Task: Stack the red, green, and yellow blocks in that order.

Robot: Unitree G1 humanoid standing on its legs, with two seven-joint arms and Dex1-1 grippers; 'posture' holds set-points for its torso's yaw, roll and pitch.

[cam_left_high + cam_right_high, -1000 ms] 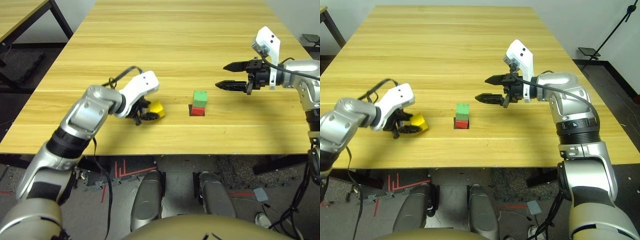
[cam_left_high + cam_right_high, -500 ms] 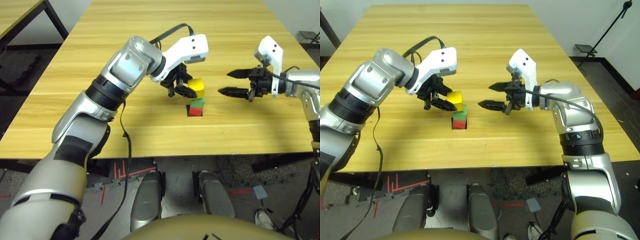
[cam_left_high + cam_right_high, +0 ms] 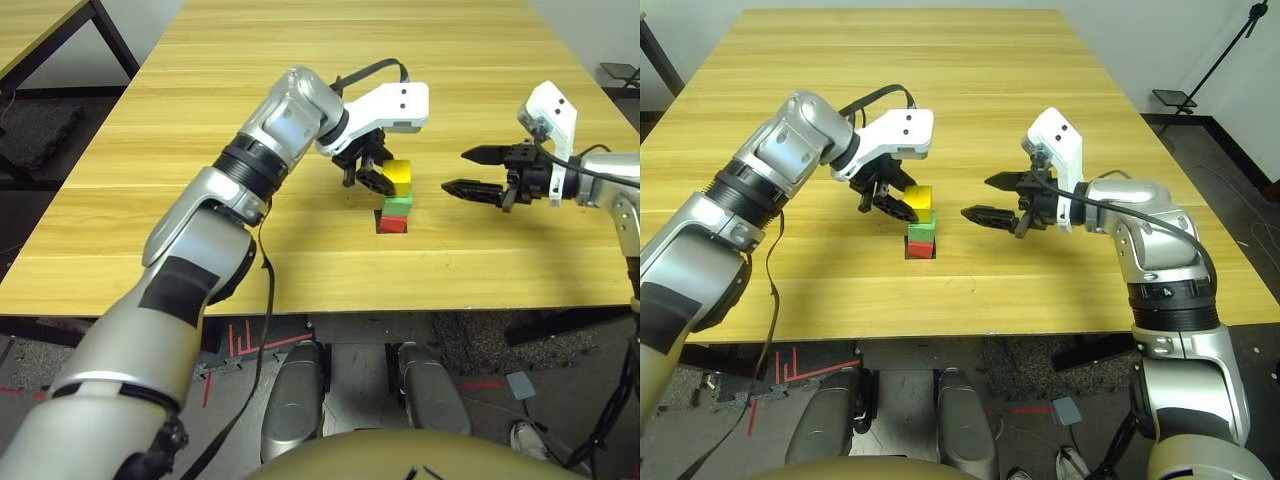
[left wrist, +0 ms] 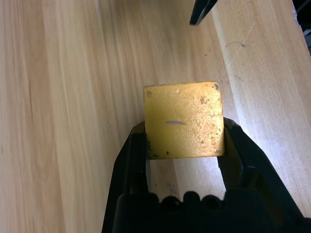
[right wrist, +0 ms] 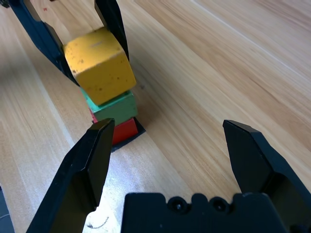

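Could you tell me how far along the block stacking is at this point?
Done: the green block sits on the red block, which rests on a black patch on the table. In hand: the left gripper grips the yellow block right over the green one. Left: setting it squarely down and letting go. The right gripper waits open beside the stack.

A: What carried everything?

B: A pale wooden table (image 3: 200,200) of long planks, filling most of the frame from the upper edge down to its front edge in the lower half.

A: And what lay directly on it?

B: Near the centre, a flat black square patch (image 3: 382,221), with the red block (image 3: 396,224) sitting on it. The green block (image 3: 398,205) rested on the red one, not on the wood itself.

A: Anything else on the surface?

B: A few faint dark marks on the wood in the wrist views.
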